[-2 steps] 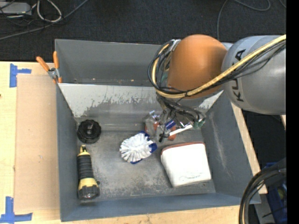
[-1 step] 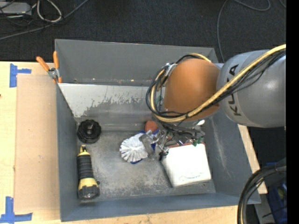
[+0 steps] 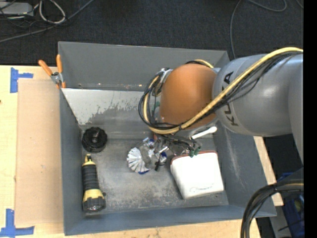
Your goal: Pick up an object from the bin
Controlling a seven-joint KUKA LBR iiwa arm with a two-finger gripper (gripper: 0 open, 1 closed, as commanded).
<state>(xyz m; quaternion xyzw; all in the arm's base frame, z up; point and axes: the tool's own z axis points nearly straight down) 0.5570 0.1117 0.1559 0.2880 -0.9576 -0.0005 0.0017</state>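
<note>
Grey robot arm (image 3: 262,95) w/ yellow and black cables and a rounded orange cover (image 3: 185,93) at its wrist reaches in from the right, sitting highest, above a grey metal bin (image 3: 114,105). Below the cover, the hand (image 3: 157,152) is down near the bin floor, approx. mid-bin. It is mostly hidden by the cover and a tangle of small parts, so whether it is wide, narrow or holding anything can't be told. Just left of the hand, touching or nearly so, lies a white pleated piece (image 3: 135,159), fan-shaped, w/ a bit of blue at its base. Right of the hand, by the bin's right wall, lies a white box (image 3: 198,176) w/ rounded corners. Well apart, on the left side: a black round cap (image 3: 94,139), and below it a black-and-yellow torch (image 3: 92,185) lying lengthwise.
</note>
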